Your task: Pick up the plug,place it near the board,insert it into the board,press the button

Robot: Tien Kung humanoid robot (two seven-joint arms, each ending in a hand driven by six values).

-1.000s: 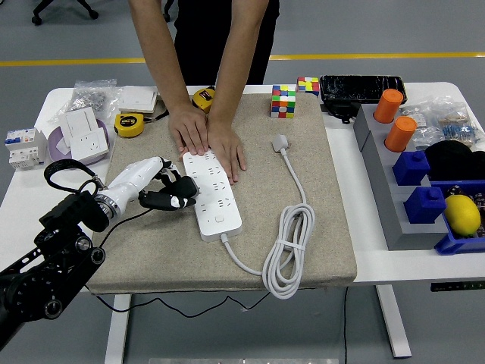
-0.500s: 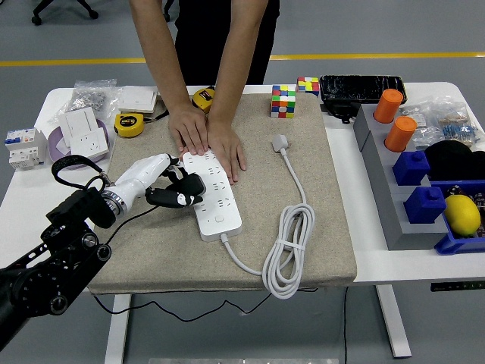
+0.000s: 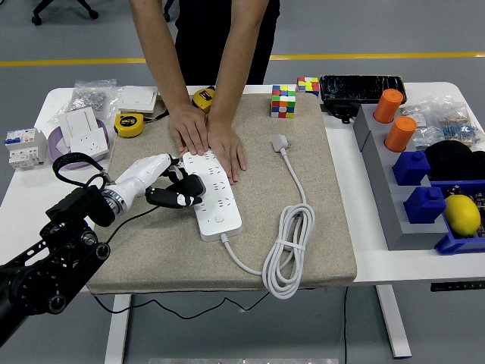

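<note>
Item: left hand [image 3: 168,189], white shell with black fingertips, curled and holding a black plug, tips touching the left edge of the power strip [image 3: 211,193]. Strip: white, long axis running from the far middle of the beige mat [image 3: 151,250] toward the near edge, pinned at its far end by a person's two flat hands [image 3: 206,140]. Strip's own plug: white, lying loose on the mat to the right of the strip and well apart from the fingers, its cable [image 3: 288,250] coiled nearer. Right hand: not visible. Judgement: the black plug is already in the left hand at the strip, so no reach across it is needed.
</note>
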